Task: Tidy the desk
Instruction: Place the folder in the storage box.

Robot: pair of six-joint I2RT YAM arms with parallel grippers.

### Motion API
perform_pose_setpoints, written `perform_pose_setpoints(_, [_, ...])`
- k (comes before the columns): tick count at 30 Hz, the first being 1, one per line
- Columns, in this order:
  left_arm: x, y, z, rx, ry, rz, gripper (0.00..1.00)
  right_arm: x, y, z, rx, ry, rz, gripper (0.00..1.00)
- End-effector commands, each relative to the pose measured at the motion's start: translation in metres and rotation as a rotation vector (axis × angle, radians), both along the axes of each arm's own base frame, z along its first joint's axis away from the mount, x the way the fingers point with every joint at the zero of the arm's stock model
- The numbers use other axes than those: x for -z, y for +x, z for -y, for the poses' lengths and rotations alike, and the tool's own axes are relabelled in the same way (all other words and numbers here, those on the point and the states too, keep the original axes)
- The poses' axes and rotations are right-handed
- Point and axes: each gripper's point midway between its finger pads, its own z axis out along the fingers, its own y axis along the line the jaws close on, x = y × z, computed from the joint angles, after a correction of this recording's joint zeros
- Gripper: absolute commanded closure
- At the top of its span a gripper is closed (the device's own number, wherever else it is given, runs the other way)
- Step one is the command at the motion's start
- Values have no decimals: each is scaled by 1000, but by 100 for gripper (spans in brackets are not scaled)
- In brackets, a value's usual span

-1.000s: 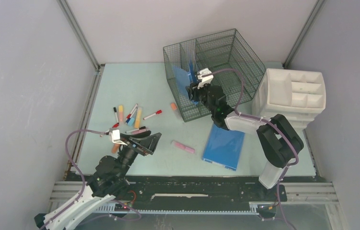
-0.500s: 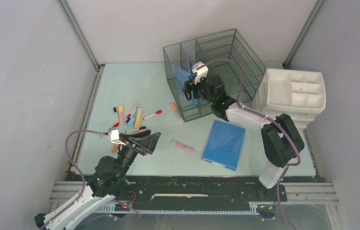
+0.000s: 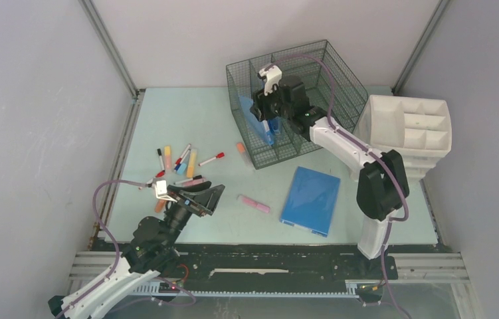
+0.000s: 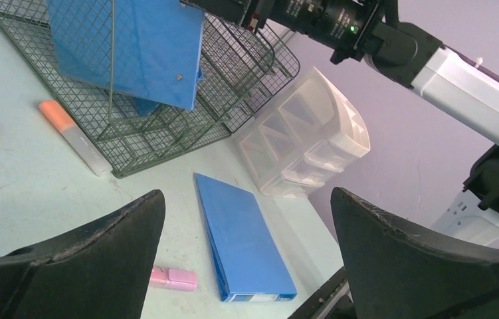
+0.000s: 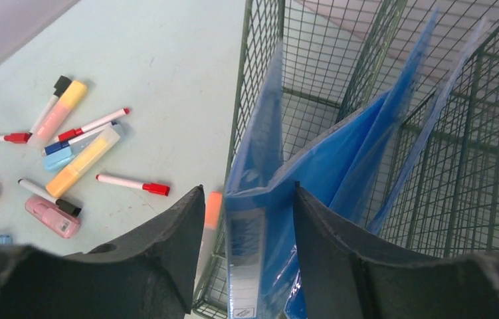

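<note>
The pale green desk (image 3: 187, 119) holds a wire basket (image 3: 339, 80) at the back. A blue binder (image 3: 254, 118) stands upright in the basket's left compartment; it also shows in the right wrist view (image 5: 253, 226) and the left wrist view (image 4: 140, 46). My right gripper (image 3: 265, 106) hovers over it, and in its own view (image 5: 248, 191) the fingers straddle the spine with a gap on the left side. A second blue binder (image 3: 311, 199) lies flat on the desk. My left gripper (image 3: 200, 196) is open and empty above the front left of the desk (image 4: 246, 196).
A pink highlighter (image 3: 254, 204) lies left of the flat binder. An orange highlighter (image 3: 240, 148) lies against the basket's front left. Several markers and highlighters (image 3: 183, 159) are scattered at the left. A white drawer organizer (image 3: 409, 133) stands at the right. Grey walls surround the desk.
My right gripper has risen and moved back over the basket, leaving the blue binder standing inside. The left arm has not moved.
</note>
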Motion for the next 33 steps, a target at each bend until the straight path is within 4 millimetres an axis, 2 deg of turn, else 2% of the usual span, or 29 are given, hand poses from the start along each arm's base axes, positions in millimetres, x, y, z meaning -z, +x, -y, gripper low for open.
perform_pose_setpoints(1, [-7,-5,1,23,-45,27,0,13,-1,-1,10,-33,-119,43])
perform_pose_setpoints(10, [-5,-6,0,26,-39,28,0,19,18,3,80,-109,-127,39])
perform_pose_setpoints(16, [-3,-7,-1,30,-34,26,0,9,23,-1,72,-114,-112,42])
perform_pose_setpoints(21, [-3,-9,-3,27,-32,27,0,3,22,-5,57,-117,-105,69])
perform_pose_setpoints(25, [-3,-9,-4,24,-35,29,0,-6,19,-5,53,-115,-91,82])
perform_pose_setpoints(28, [-3,-10,-5,23,-35,28,0,-22,14,-5,49,-102,-63,90])
perform_pose_setpoints(31, [-4,-10,-6,21,-36,32,0,-46,7,-4,44,-78,-23,99])
perform_pose_setpoints(33, [-5,-10,-6,20,-37,34,0,-62,2,-1,45,-61,3,100])
